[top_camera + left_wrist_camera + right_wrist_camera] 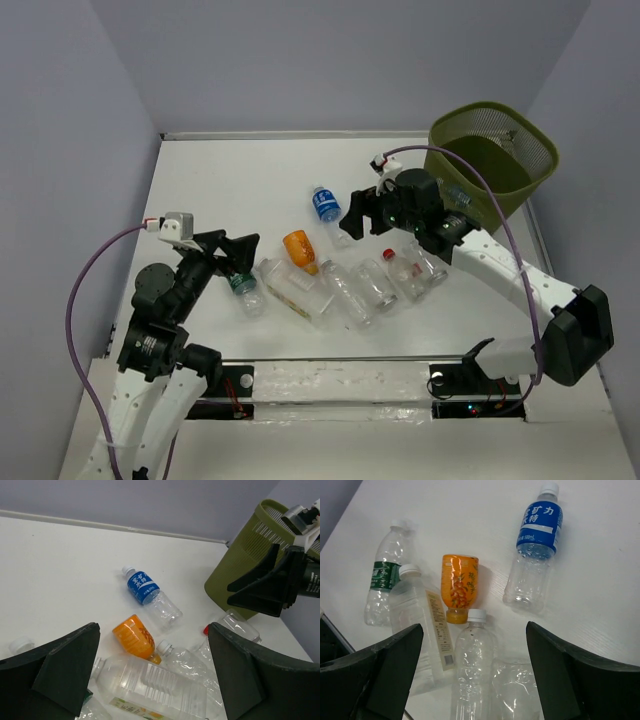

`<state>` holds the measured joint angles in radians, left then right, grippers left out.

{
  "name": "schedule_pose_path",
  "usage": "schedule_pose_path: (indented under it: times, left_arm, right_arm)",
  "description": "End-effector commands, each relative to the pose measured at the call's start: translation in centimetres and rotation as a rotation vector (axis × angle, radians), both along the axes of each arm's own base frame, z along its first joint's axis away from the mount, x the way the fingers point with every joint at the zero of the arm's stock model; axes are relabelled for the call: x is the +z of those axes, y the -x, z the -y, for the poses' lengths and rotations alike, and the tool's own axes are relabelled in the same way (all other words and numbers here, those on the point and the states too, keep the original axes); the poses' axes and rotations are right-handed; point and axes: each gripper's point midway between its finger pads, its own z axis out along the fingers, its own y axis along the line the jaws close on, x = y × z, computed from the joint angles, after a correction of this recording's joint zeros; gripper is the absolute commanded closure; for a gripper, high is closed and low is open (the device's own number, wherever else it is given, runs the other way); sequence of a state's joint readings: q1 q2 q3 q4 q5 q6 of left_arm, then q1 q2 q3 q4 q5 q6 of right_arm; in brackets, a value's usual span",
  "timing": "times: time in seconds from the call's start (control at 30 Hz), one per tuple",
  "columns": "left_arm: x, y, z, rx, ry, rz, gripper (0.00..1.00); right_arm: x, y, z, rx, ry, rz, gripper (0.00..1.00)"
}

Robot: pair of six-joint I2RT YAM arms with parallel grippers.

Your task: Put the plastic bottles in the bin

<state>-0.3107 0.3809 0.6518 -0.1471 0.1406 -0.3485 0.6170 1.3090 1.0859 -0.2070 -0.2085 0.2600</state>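
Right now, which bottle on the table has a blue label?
The blue-label bottle, white-capped, lying on its side, apart from the cluster on its far side. No other label is blue: the rest show orange, green, pale or no labels.

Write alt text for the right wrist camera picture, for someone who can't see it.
A blue-labelled bottle, an orange bottle, a green-labelled bottle and some clear bottles lie scattered on a white table, seen from above. The right claw is open and empty, its dark fingers framing the bottom corners.
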Motion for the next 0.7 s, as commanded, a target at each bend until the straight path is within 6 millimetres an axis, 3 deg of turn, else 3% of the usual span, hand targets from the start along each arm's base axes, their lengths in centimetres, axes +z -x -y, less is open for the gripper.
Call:
schedule_pose_path:
  times: [0.0, 0.23, 0.33, 0.37, 0.4, 0.43, 0.47, 0.5, 0.53, 0.67]
  left_arm:
    - [1.4, -0.2, -0.5, 0.031, -0.005, 0.024, 0.01]
    - [-1.6, -2.3, -2.7, 0.196, -0.025, -0.118, 0.01]
    - [-2.3, -2.6, -3.3, 0.239, -0.027, -0.152, 0.01]
    - [-2.6, -2.7, -3.5, 0.25, -0.027, -0.161, 0.01]
    - [-2.9, -2.9, -3.8, 0.267, -0.033, -0.173, 0.01]
    - [-3.0, -2.9, -3.9, 0.277, -0.035, -0.18, 0.01]
    - [-3.1, -3.0, -4.0, 0.287, -0.031, -0.187, 0.01]
    - [-3.4, -3.0, -4.1, 0.293, -0.035, -0.196, 0.01]
    - [-3.8, -3.2, -4.3, 0.31, -0.036, -0.214, 0.01]
    - [-4.8, -3.7, -4.4, 0.325, -0.052, -0.256, 0.01]
  right_arm:
    - [0.1, -2.5, -0.6, -0.038, 0.052, 0.041, 0.1]
    - [-4.2, -7.7, -2.5, -0.064, 0.192, 0.004, 0.09]
    - [-5.2, -9.8, -3.0, -0.091, 0.237, 0.012, 0.09]
    - [-4.4, -10.7, -3.4, -0.096, 0.241, 0.02, 0.09]
    - [-6.6, -11.5, -3.7, -0.096, 0.282, -0.007, 0.08]
    - [-7.4, -12.1, -3.6, -0.11, 0.309, -0.016, 0.08]
    - [-6.9, -13.1, -3.9, -0.121, 0.316, 0.002, 0.08]
    - [-9.3, -13.7, -4.2, -0.118, 0.351, -0.03, 0.08]
    - [-9.3, -14.4, -4.5, -0.122, 0.357, -0.027, 0.08]
    - [-13.3, -15.1, -5.5, -0.097, 0.394, -0.09, 0.09]
